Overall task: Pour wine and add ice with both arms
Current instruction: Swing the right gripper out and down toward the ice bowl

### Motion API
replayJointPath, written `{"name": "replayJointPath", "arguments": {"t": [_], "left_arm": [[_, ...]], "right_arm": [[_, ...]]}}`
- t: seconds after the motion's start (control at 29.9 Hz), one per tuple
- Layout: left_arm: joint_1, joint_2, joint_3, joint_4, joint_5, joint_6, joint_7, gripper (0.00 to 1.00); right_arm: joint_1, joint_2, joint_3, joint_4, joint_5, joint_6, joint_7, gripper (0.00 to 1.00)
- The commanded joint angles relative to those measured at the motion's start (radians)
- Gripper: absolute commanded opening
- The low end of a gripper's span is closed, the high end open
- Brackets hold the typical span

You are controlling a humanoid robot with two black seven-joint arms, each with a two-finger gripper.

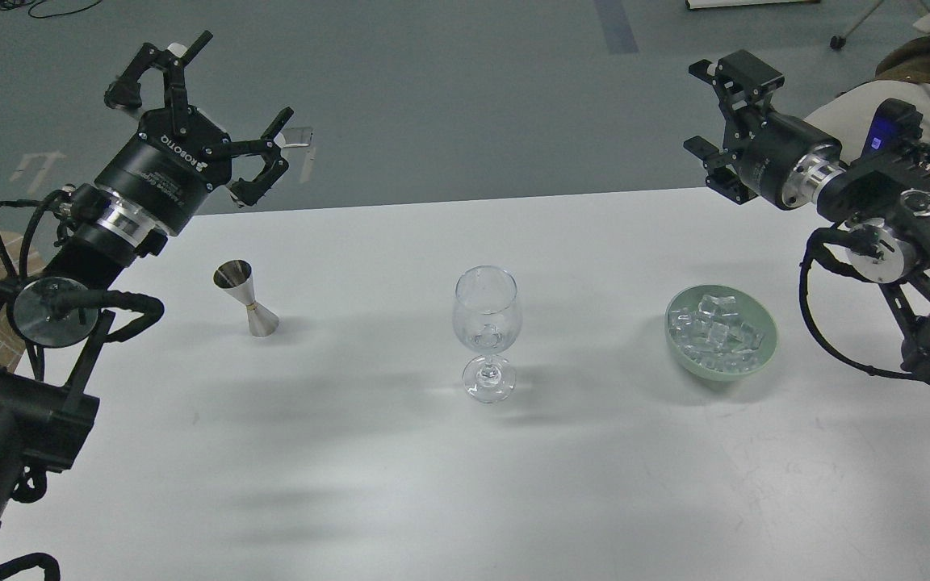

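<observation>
With nothing poured yet, bring your wide left hand (223,105) down to the jigger (246,307) left of the glass (487,331); your right hand (715,133) also holds nothing.

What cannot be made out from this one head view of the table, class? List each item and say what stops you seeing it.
- Jigger: whether it holds wine; its cup opening is seen at a slant.
- Bowl: how deep the ice goes; its top cubes and the rim hide the rest.
- Seated person: cut off by the right edge.
- Wine bottle: none in view.
</observation>
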Motion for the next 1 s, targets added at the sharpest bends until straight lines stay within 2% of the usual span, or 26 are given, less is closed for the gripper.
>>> {"name": "replayJointPath", "arguments": {"t": [0.0, 0.17, 0.27, 0.33, 0.53, 0.77, 0.97], "left_arm": [[0.001, 0.000, 0.004, 0.000, 0.001, 0.000, 0.000, 0.98], [0.001, 0.000, 0.002, -0.001, 0.001, 0.000, 0.000, 0.98], [0.001, 0.000, 0.001, -0.003, 0.001, 0.000, 0.000, 0.98], [0.001, 0.000, -0.001, -0.003, 0.001, 0.001, 0.000, 0.98], [0.000, 0.000, -0.001, -0.003, 0.001, 0.001, 0.000, 0.98], [-0.001, 0.002, -0.004, -0.007, 0.002, 0.000, 0.000, 0.98], [-0.001, 0.002, -0.005, -0.009, 0.002, -0.002, 0.000, 0.98]], "right_arm": [[0.021, -0.061, -0.104, 0.021, -0.002, -0.014, -0.001, 1.00], [0.039, -0.136, -0.192, 0.078, -0.001, -0.020, -0.008, 1.00], [0.045, -0.201, -0.249, 0.139, -0.005, -0.023, -0.046, 1.00], [0.044, -0.219, -0.266, 0.154, -0.010, -0.024, -0.052, 1.00], [0.027, -0.313, -0.293, 0.243, -0.012, -0.002, -0.051, 1.00], [0.024, -0.388, -0.310, 0.338, -0.166, -0.001, -0.049, 1.00], [0.019, -0.443, -0.356, 0.401, -0.202, 0.009, -0.046, 1.00]]}}
